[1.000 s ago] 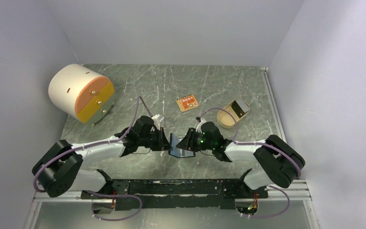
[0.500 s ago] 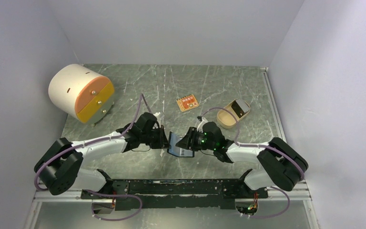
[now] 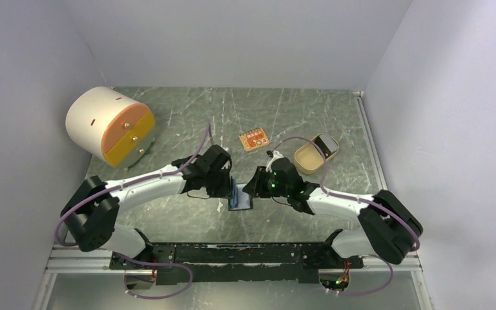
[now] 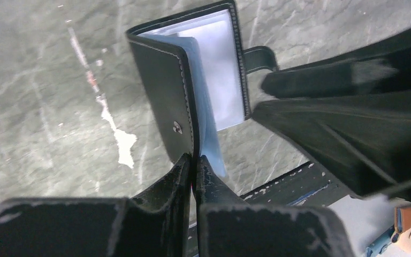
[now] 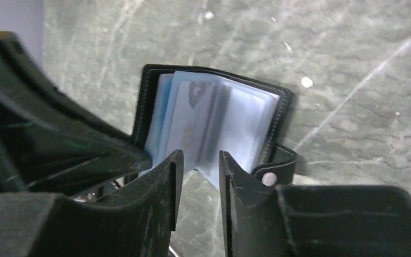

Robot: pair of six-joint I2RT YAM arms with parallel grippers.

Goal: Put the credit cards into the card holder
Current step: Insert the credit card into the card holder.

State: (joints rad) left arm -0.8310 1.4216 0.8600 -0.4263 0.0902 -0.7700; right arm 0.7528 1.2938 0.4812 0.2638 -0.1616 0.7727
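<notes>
Card holder [image 4: 160, 91] shifted slightly farther up table [image 3: 168, 116]; left tool [image 4: 194, 160] clenched stitched black cover; right tool [image 5: 198, 160] parted around glossy bluish sleeves [image 5: 214, 118].

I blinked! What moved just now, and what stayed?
The left hand, pinching the black folding wallet by its cover, turned a little in place, and the wallet now looks narrower from above. It never let go. The white round drawer box, small orange card and tan oval tray stayed put.

Pale walls [image 3: 232, 45] w/ scratched grey-green tabletop [image 3: 187, 116]
</notes>
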